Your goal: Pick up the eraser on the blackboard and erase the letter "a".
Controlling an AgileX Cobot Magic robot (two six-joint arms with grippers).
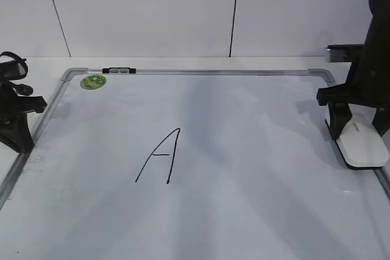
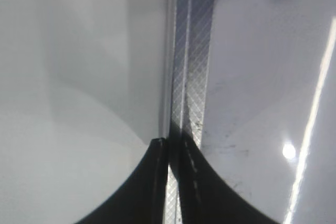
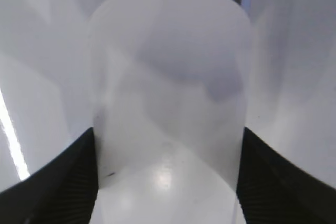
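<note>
Right hand (image 1: pixel 356 127) straddling eraser (image 1: pixel 361 145) at blackboard (image 1: pixel 256 168) right edge.
Fingers flank the eraser; contact unconfirmed, so grip state undetermined. No lowercase "a" visible, only capital A (image 1: pixel 161 156). Left hand (image 2: pixel 176 182) pinched together. Next: confirm grip, lift.

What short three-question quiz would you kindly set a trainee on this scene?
1. True or false: the eraser sits between the fingers of the right tool.
2. Which writing shows on the blackboard? A) only a capital "A"; B) only a lowercase letter; C) both.
3. Fill in: in the exterior view, the green sticker is near the board's far ___ corner.

Key: 1 true; 2 A; 3 left.
</note>
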